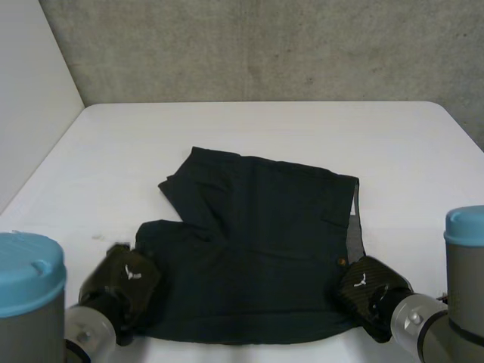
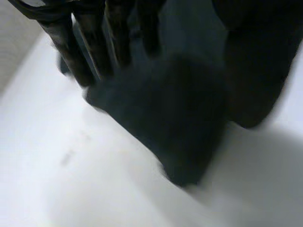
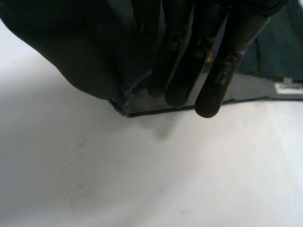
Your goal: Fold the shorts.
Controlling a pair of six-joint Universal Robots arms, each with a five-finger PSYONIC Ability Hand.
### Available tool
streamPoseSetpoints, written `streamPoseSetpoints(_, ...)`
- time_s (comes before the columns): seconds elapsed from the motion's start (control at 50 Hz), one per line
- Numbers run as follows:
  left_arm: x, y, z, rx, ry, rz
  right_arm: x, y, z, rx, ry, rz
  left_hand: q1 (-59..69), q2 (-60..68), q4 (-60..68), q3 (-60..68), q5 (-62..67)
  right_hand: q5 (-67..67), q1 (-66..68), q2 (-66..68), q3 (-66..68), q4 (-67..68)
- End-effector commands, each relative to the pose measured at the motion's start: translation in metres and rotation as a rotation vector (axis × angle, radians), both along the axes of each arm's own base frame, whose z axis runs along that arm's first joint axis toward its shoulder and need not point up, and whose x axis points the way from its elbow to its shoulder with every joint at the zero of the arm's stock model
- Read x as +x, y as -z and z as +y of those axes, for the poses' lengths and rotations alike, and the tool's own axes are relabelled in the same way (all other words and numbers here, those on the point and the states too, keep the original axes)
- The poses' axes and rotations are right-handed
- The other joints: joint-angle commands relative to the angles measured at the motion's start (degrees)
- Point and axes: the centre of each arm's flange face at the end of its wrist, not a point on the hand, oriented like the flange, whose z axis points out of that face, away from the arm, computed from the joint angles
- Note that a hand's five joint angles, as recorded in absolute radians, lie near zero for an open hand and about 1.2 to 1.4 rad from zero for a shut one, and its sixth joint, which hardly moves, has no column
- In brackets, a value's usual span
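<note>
As the left hand (image 1: 125, 281) and right hand (image 1: 367, 292) each pinch a near corner of the shorts (image 1: 257, 227), the cloth lies flat beyond both.

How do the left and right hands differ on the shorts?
The left hand is at the near leg-hem corner of the shorts; the right hand at the near waistband corner, by the button. The right hand pinches cloth; the left's grip is unclear. Both sit at the near edge.

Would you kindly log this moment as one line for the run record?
shorts: spread on table | left hand: pinching near leg corner | right hand: pinching near waistband corner | fold: not yet made
</note>
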Motion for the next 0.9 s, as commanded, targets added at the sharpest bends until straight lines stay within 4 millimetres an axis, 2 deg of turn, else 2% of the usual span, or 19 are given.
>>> streamPoseSetpoints(0.02,-0.02,-0.048,-0.037,-0.229,0.029,0.127,0.001,0.0,-0.008,-0.07,0.013,-0.04,-1.3,-5.2,-4.8,-5.6,-5.7,13.3,24.4,12.4,12.3,11.7)
streamPoseSetpoints(0.06,-0.025,-0.056,-0.049,-0.28,0.038,0.169,0.001,0.001,-0.009,-0.079,0.013,-0.044,-0.6,-4.5,-4.2,-5.0,-5.0,13.3,24.4,12.4,12.3,11.7)
streamPoseSetpoints(0.1,-0.031,-0.062,-0.073,-0.353,0.048,0.228,0.001,0.001,-0.008,-0.081,0.012,-0.045,1.8,-2.2,-1.8,-2.6,-2.7,13.3,24.4,12.4,12.3,11.7)
streamPoseSetpoints(0.14,-0.037,-0.057,-0.094,-0.385,0.067,0.256,0.001,0.002,-0.008,-0.084,0.014,-0.048,5.6,1.7,2.1,1.2,1.2,13.3,24.4,12.4,12.3,11.7)
streamPoseSetpoints(0.16,-0.042,-0.052,-0.114,-0.412,0.089,0.281,0.001,0.002,-0.008,-0.083,0.013,-0.048,9.3,5.4,5.7,4.9,4.9,13.3,24.4,12.4,12.3,11.7)
streamPoseSetpoints(0.22,-0.052,-0.043,-0.138,-0.433,0.144,0.313,0.0,0.004,-0.008,-0.087,0.019,-0.053,12.2,8.3,8.6,7.8,7.8,13.3,24.4,12.4,12.3,11.7)
streamPoseSetpoints(0.24,-0.057,-0.034,-0.152,-0.421,0.172,0.317,0.001,0.004,-0.008,-0.088,0.018,-0.057,12.5,8.6,9.0,8.2,8.1,13.3,24.4,12.4,12.3,11.7)
streamPoseSetpoints(0.34,-0.071,0.001,-0.187,-0.36,0.215,0.313,0.001,0.008,-0.007,-0.087,0.022,-0.068,13.2,9.3,9.6,8.8,8.8,13.3,24.4,12.4,12.3,11.7)
streamPoseSetpoints(0.38,-0.071,0.016,-0.204,-0.329,0.199,0.299,0.001,0.009,-0.006,-0.085,0.024,-0.069,14.2,10.3,10.6,9.8,9.8,13.3,24.4,12.4,12.3,11.7)
streamPoseSetpoints(0.46,-0.066,0.039,-0.222,-0.253,0.171,0.272,0.002,0.009,-0.007,-0.095,0.023,-0.075,15.1,11.1,11.5,10.7,10.6,13.3,24.4,12.4,12.3,11.7)
streamPoseSetpoints(0.56,-0.067,0.057,-0.227,-0.172,0.169,0.248,0.001,0.008,-0.01,-0.107,0.03,-0.08,19.8,15.9,16.2,15.4,15.3,13.3,24.4,12.4,12.3,11.7)
streamPoseSetpoints(0.6,-0.066,0.06,-0.228,-0.159,0.164,0.241,0.001,0.008,-0.011,-0.108,0.032,-0.08,26.0,22.0,22.4,21.6,21.5,13.3,24.4,12.4,12.3,11.7)
streamPoseSetpoints(0.64,-0.06,0.062,-0.233,-0.148,0.137,0.233,0.002,0.008,-0.011,-0.109,0.032,-0.081,49.1,45.2,45.5,44.7,44.7,13.3,24.4,12.4,12.3,11.7)
streamPoseSetpoints(0.68,-0.059,0.063,-0.233,-0.144,0.131,0.23,0.002,0.008,-0.011,-0.113,0.033,-0.081,57.4,53.5,53.8,53.0,53.0,13.3,24.4,12.4,12.3,11.7)
streamPoseSetpoints(0.7,-0.057,0.063,-0.233,-0.141,0.114,0.224,0.002,0.008,-0.012,-0.114,0.033,-0.082,66.9,63.0,63.4,62.6,62.5,13.3,24.4,12.4,12.3,11.7)
streamPoseSetpoints(0.76,-0.055,0.064,-0.23,-0.143,0.081,0.206,0.001,0.008,-0.012,-0.114,0.037,-0.082,67.5,63.6,64.0,63.1,63.1,13.3,24.4,12.4,12.3,11.7)
streamPoseSetpoints(0.9,-0.036,0.07,-0.215,-0.12,-0.063,0.123,0.001,0.007,-0.012,-0.117,0.041,-0.079,67.5,63.6,64.0,63.1,63.1,13.3,24.4,12.4,12.3,11.7)
